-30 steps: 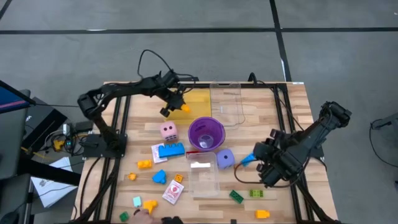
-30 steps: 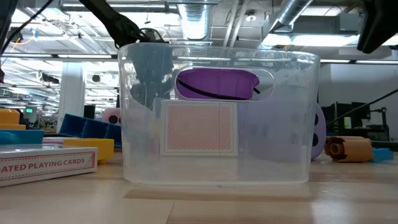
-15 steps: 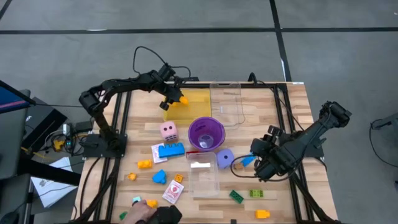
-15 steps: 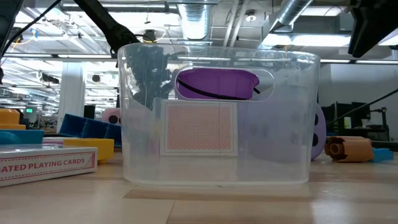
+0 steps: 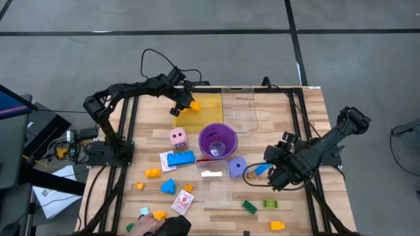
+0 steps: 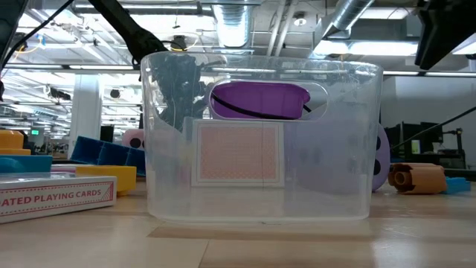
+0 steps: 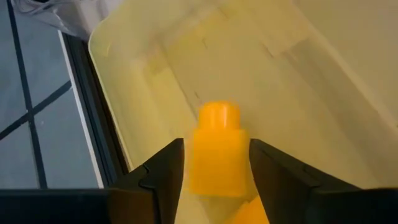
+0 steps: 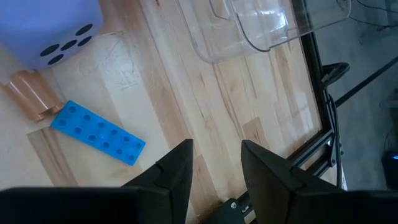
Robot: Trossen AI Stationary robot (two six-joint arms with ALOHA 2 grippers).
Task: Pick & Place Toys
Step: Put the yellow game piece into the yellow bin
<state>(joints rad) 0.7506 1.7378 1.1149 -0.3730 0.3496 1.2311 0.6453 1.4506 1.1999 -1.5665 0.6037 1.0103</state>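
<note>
Hovering: left hand [image 7: 214, 163] w/ orange brick [image 7: 217, 149] inside yellow tray [image 7: 323, 74] rim.

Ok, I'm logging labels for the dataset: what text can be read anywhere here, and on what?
"ATED PLAYING CARDS": red letters on the white card box, its first letters cut off by the low view's edge.
Small card pack in the high view: print too small to read.
Nothing else legible.

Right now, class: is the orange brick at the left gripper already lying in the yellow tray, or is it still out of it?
Still out: the orange brick sits between the left gripper's fingers, above the yellow tray.
</note>
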